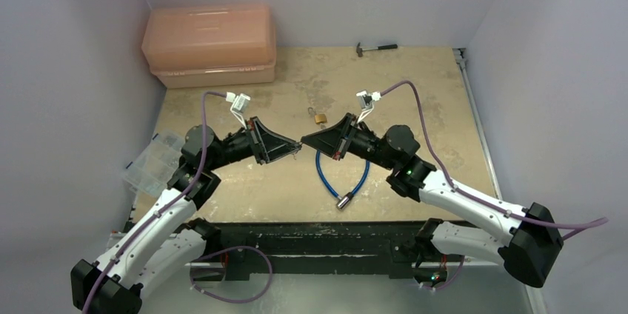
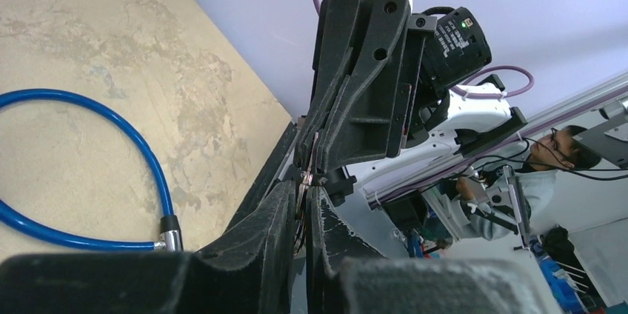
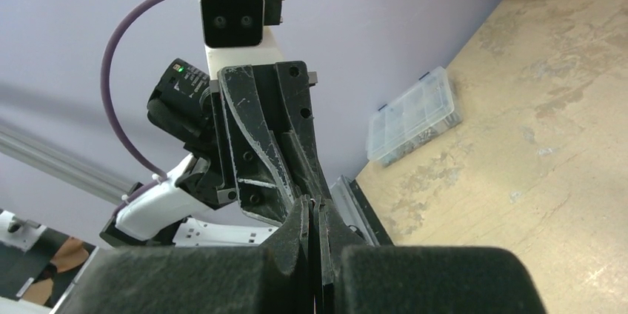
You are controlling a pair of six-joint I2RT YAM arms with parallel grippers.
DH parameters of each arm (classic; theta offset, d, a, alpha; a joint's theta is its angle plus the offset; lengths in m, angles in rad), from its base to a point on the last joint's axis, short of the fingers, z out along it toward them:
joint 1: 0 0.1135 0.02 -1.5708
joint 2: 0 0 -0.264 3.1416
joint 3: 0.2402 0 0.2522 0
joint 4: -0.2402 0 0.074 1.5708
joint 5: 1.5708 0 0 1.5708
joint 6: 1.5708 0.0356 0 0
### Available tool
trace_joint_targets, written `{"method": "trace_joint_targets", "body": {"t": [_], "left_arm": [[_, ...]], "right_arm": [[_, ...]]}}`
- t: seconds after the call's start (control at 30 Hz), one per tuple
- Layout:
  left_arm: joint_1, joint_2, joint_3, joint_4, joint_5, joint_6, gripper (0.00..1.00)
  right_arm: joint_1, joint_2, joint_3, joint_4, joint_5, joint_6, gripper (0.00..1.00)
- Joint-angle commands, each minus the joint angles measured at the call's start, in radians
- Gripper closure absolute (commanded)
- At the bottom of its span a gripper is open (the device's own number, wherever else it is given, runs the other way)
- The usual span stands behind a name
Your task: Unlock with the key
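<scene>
1. The key (image 2: 306, 178) shows only as a sliver of silvery metal at the spot where the two grippers' tips meet, held off the table (image 1: 415, 107) near its middle.
2. The left gripper (image 2: 304, 194) comes in from nine o'clock. Its fingers are drawn nearly together with metal in the slit, so I judge it clamped on the key.
3. The right gripper (image 2: 314, 166) comes in from three o'clock with its fingers pressed flat together. Its tip touches the key, but I cannot tell whether it also pinches it.
4. The brass padlock (image 1: 321, 118) lies loose at about one o'clock from the meeting tips. The blue cable (image 2: 118, 244) loops at five o'clock, near the padlock but apart from it.
5. What could go wrong:
   - If either gripper pulls away while the other's hold is shallow, the thin, flat key could slip and drop.
   - If both are clamped and one tugs, the key may twist in the grip, leaving the blade skewed for the keyhole.
   - The padlock is unheld, so a pushing key would likely shove it across the table.
</scene>
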Motion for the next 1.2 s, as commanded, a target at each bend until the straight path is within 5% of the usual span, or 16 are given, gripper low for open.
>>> {"method": "trace_joint_targets", "body": {"t": [0.0, 0.6, 0.83, 1.17], "left_arm": [[0.011, -0.004, 0.033, 0.036, -0.057, 0.007, 1.00], [0.011, 0.004, 0.042, -0.014, -0.110, 0.026, 1.00], [0.011, 0.015, 0.048, -0.088, -0.141, 0.075, 1.00], [0.011, 0.106, 0.157, -0.419, -0.248, 0.258, 1.00]], "right_arm": [[-0.008, -0.037, -0.041, 0.054, 0.078, 0.043, 1.00], [-0.008, -0.051, -0.099, 0.037, 0.142, 0.105, 1.00], [-0.010, -0.117, -0.038, -0.181, 0.237, 0.004, 0.39], [-0.010, -0.162, 0.026, -0.626, 0.539, -0.005, 0.31]]}}
